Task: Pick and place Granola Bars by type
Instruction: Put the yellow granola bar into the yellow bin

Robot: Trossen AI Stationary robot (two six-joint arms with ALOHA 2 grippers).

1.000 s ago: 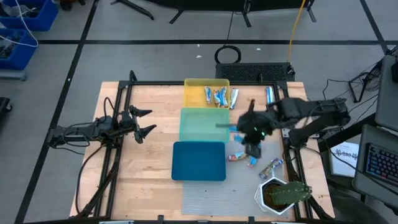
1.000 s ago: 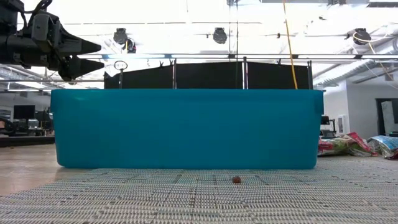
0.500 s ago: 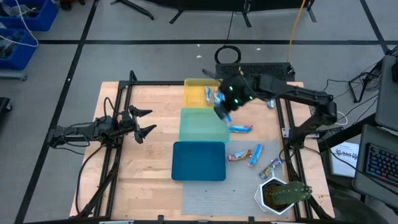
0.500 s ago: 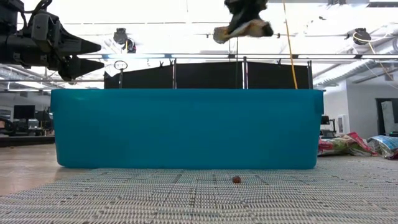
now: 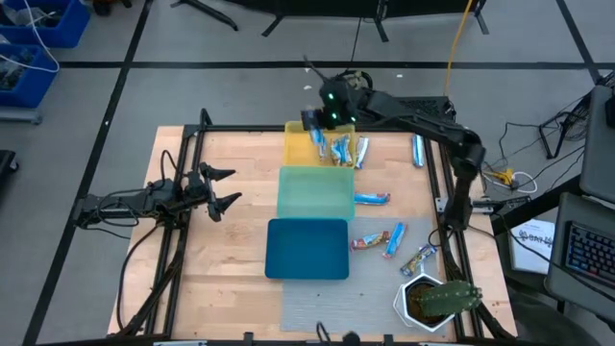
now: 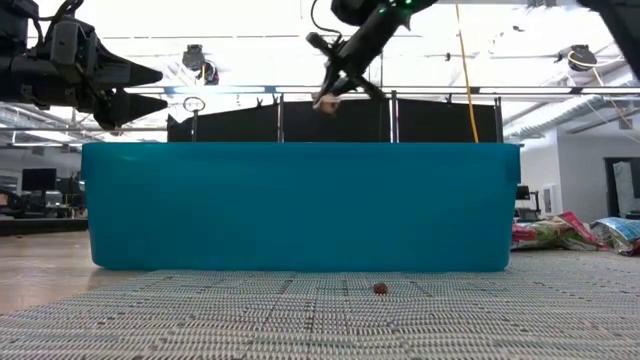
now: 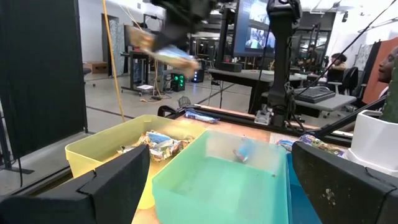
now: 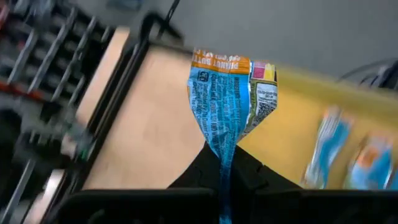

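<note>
While the left gripper [image 5: 223,188] waits with fingers spread over the table's left side, well apart from every tray, the right gripper [image 5: 318,117] hangs above the far-left corner of the yellow tray [image 5: 294,144], its jaws pressed together on the tail of a bar [image 8: 225,107] with a blue, orange and yellow wrapper. From the wrist, that bar runs straight out from the fingertips, its long axis continuing the line of the fingers, with the free end fanned wide over the tray's edge and the wood beyond it. My reading is that the release turns on this: the tray floor lies below and a little toward the table's near side of the bar's free end, so the bar seems to need carrying inward before the jaws part, or it may catch the far rim. Other bars [image 5: 340,150] already lie in the yellow tray's right half; the green tray [image 5: 313,192] beside it holds at most one, as the left wrist view suggests. Five more bars [image 5: 372,199] lie loose on the table's right side, nearer the right arm
</note>
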